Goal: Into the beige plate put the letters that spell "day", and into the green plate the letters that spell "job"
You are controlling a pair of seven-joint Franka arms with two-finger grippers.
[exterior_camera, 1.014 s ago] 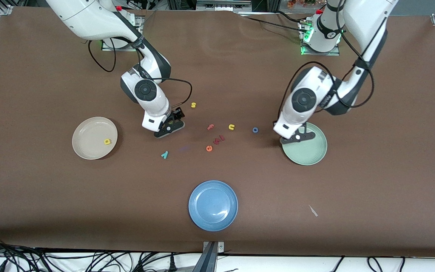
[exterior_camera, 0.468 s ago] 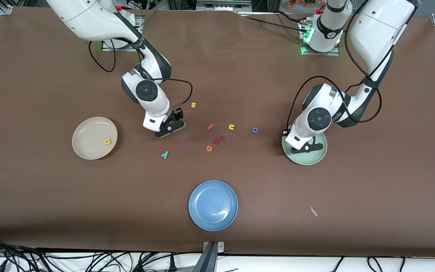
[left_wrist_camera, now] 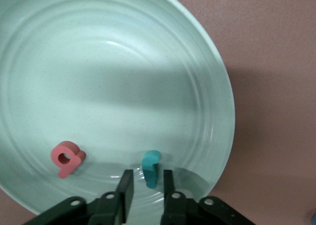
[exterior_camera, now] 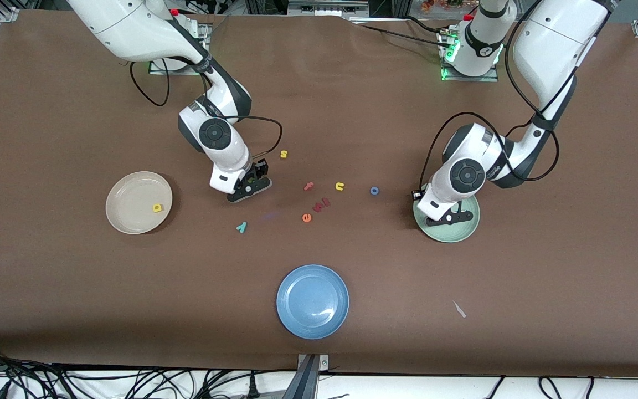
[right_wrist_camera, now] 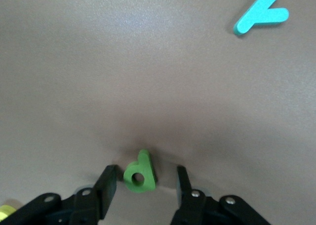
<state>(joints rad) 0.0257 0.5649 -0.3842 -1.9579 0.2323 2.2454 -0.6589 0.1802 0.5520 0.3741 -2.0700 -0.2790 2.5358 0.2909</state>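
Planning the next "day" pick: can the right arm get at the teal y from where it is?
Probably yes: the teal y lies alone on bare table, just nearer the camera than the right gripper, whose open fingers straddle the green d.

My black left fingers (left_wrist_camera: 127, 188) flank a teal j (left_wrist_camera: 150, 167) beside a salmon-red b (left_wrist_camera: 66, 158) on the pale mint-green plate (left_wrist_camera: 207, 76). My black right fingers (right_wrist_camera: 106, 185) flank a green d (right_wrist_camera: 139, 173); a teal-blue y (right_wrist_camera: 260, 11) lies on the plain brown table (right_wrist_camera: 98, 62).
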